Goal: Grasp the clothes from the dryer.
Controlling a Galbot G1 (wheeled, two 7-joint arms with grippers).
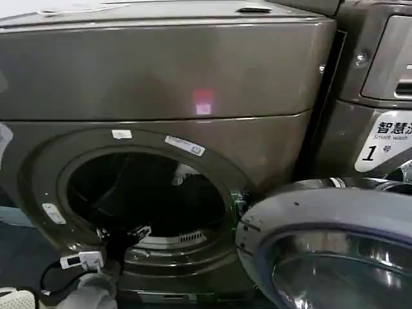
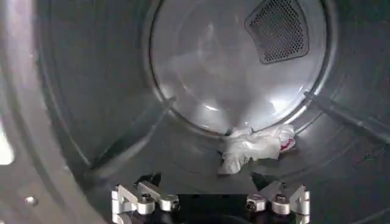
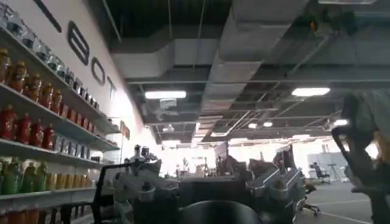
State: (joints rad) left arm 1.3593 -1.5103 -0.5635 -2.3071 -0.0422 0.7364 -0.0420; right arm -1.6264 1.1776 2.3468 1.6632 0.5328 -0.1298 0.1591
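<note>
The dryer [image 1: 161,71] is the bronze-grey machine in front of me, its round porthole open. The clothes [image 2: 253,146], a small crumpled white piece of fabric with a red spot, lie on the drum floor by the back wall. My left arm reaches in over the lower rim of the porthole. The left gripper [image 1: 132,235] [image 2: 204,182] is open inside the drum, short of the clothes, with nothing between its fingers. My right gripper [image 3: 210,176] is open and empty, pointing up at the room's ceiling, away from the machine.
The dryer's round door [image 1: 335,251] hangs open at the lower right. A second machine [image 1: 380,96] with a "1" sticker stands right beside it. A mesh vent [image 2: 279,29] sits in the drum's back wall, and ribs [image 2: 131,143] run along the drum. Shelves of bottles [image 3: 36,122] line a wall.
</note>
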